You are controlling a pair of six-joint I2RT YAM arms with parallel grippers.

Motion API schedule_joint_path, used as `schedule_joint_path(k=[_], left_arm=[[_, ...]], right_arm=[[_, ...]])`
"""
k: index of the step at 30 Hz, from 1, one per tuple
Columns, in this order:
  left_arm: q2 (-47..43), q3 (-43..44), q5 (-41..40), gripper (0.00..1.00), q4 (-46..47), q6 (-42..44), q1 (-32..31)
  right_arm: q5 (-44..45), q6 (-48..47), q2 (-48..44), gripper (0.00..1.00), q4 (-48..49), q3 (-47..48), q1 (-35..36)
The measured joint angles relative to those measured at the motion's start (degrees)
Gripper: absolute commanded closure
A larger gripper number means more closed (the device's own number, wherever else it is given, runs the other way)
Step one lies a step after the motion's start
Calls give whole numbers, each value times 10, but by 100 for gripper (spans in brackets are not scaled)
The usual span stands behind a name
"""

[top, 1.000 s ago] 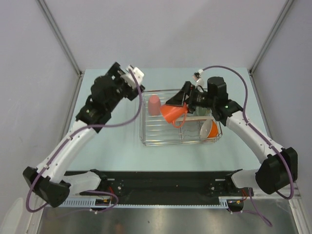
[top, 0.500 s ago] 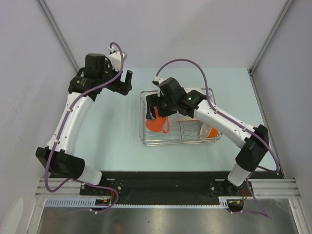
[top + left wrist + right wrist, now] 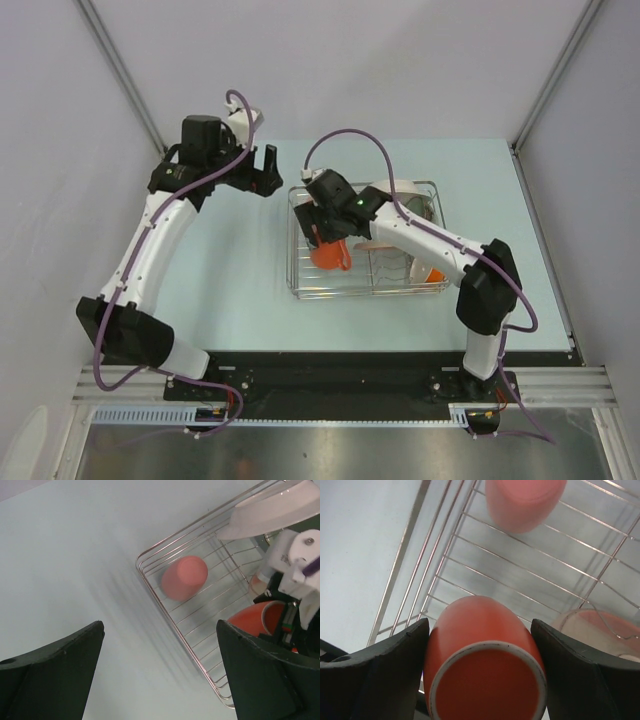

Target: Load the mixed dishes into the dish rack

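Rectangular thin silver wire dish rack [image 3: 300, 292] sits on the table between the arms. Glossy orange ceramic mug [image 3: 480, 675] is over the rack's left end, near the pink handleless cup [image 3: 184, 577]. Right gripper [image 3: 481, 650] is clamped across the mug body. Looks rigid, slick, chippable, so a mid-body squeeze seems right. Left gripper [image 3: 157, 680] is spread wide and empty.

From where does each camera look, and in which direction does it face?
Top external: above and behind the arms, facing down on the table; both arms show.
Left wrist: beside the dish rack, facing down at its corner and the pink cup; two open fingers show.
Right wrist: over the rack, facing down; its fingers hold the orange mug.
Both wrist views share cup, mug, rack.
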Motion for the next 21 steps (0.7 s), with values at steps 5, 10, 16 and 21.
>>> schedule_joint_path(k=[5,10,16,21], left_arm=[[0,-41,-8,0,30,-2,0],[0,-64,-10,0,53,-2,3],[-1,-93,-12,0,89,-1,9],[-2,-118,-11,0,109,-2,12]], right_arm=[[39,-29,0,100,74,-36,29],[56,-46,0,100,117,-90,46],[74,-61,2,100,171,-123,45],[79,-66,9,100,208,-137,44]])
